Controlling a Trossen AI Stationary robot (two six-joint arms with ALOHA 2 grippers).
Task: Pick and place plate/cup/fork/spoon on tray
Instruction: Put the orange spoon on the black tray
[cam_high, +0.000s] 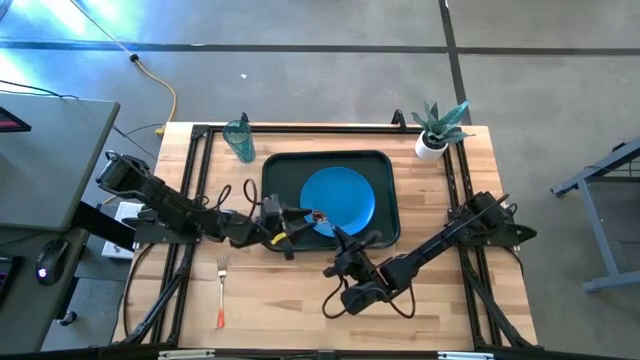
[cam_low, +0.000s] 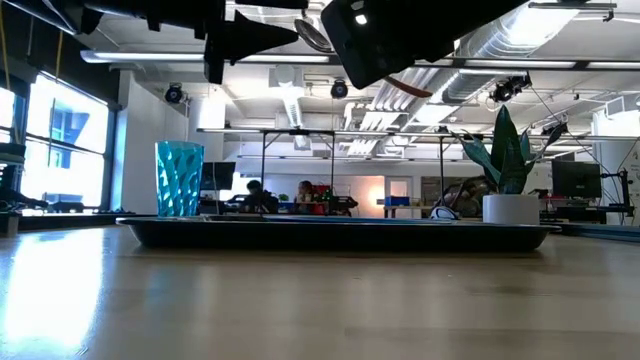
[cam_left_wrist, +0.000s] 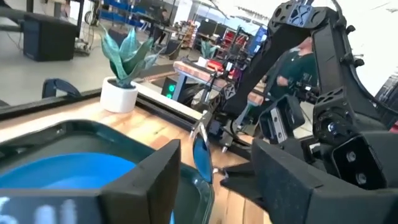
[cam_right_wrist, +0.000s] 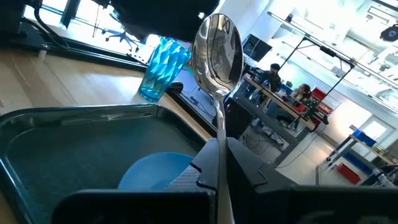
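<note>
The blue plate (cam_high: 337, 195) lies on the dark green tray (cam_high: 385, 170) in the middle of the table. The teal cup (cam_high: 240, 140) stands upright on the wood beyond the tray's far left corner. The orange-handled fork (cam_high: 221, 290) lies flat on the table near the front left. My right gripper (cam_high: 338, 238) is shut on the spoon (cam_right_wrist: 217, 46) above the tray's near edge. My left gripper (cam_high: 297, 222) is open. Its fingers stand on either side of the spoon's bowl (cam_left_wrist: 201, 149) without touching it. My right gripper pinches the spoon's metal neck (cam_right_wrist: 219, 134) between its two fingers, just behind the bowl. The bowl sticks out beyond the fingertips toward my left gripper. The spoon is lifted clear above the tray, and its orange handle (cam_low: 410, 88) runs back under the gripper.
A white pot with a green plant (cam_high: 432, 135) stands at the table's far right corner. Black frame rails (cam_high: 195, 180) run along the table's left, right and far sides. People sit in the room beyond the table (cam_low: 255, 195).
</note>
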